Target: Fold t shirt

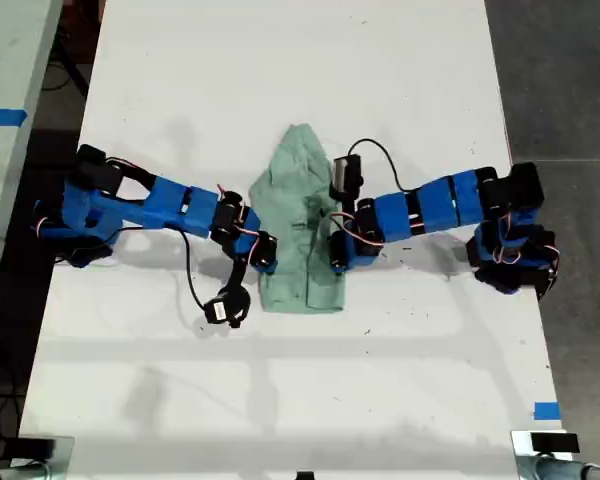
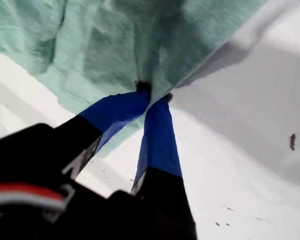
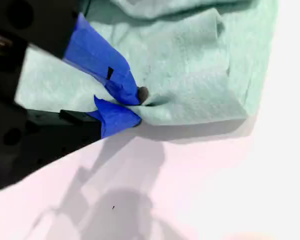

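Observation:
The pale mint-green t shirt (image 1: 298, 215) lies wrinkled on the white table (image 1: 280, 80), folded into a narrow strip with a pointed far end. My first gripper (image 1: 264, 256) reaches in from the exterior view's left and is shut on the shirt's edge on that side. In the first wrist view its blue-taped fingertips (image 2: 159, 107) pinch the t shirt (image 2: 115, 45), lifting the cloth slightly. My second gripper (image 1: 338, 258) comes from the exterior view's right. It is shut on the opposite edge of the t shirt (image 3: 190, 60), near a hem corner, with my second gripper (image 3: 137, 107) pinching a small fold.
Both blue arms stretch across the table's middle from their bases (image 1: 80, 215) (image 1: 515, 240). A black cable (image 1: 192, 280) loops near the first arm. A blue tape mark (image 1: 545, 410) sits near the table edge at the exterior view's right. Dark floor (image 1: 565, 80) lies beyond it.

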{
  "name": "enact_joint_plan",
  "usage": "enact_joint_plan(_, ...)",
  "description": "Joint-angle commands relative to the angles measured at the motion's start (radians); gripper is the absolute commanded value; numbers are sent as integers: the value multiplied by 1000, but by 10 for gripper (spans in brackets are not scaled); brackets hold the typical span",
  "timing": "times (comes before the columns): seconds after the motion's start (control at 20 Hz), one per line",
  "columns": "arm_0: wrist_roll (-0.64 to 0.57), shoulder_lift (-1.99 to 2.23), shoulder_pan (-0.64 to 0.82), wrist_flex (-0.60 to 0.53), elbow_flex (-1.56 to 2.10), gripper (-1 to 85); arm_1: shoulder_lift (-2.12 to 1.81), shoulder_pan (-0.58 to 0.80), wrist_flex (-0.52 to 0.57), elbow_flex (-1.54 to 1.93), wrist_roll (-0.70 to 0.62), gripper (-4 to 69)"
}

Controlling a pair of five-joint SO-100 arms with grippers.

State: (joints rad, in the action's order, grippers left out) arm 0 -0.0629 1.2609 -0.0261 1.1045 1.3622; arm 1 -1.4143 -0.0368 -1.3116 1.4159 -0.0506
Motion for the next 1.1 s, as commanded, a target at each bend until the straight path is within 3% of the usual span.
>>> enact_joint_plan(0.0, 15, 14, -58, 92, -212, -2, -5, -32, -163, -242, 25, 11)
enact_joint_plan(0.15, 21, 81, -9, 181, -270, -2, -38, 21, -218, -351, -52, 11)
enact_joint_plan(0.4, -72, 170, 265, 365, -262, -2, -144, 287, -221, -293, -224, 11)
enact_joint_plan(0.6, -149, 189, 472, 377, -264, 7, -141, 449, -178, -296, -314, 23)
enact_joint_plan(0.7, -169, 202, 535, 374, -275, 123, -141, 499, -141, -318, -379, 87)
enact_joint_plan(0.75, -169, 221, 561, 370, -279, 189, -147, 517, -130, -339, -411, 153)
enact_joint_plan(0.85, -153, 285, 603, 356, -279, 209, -187, 554, -109, -347, -434, 192)
enact_joint_plan(1.05, -124, 414, 686, 350, -279, 206, -282, 681, -212, -347, -357, 191)
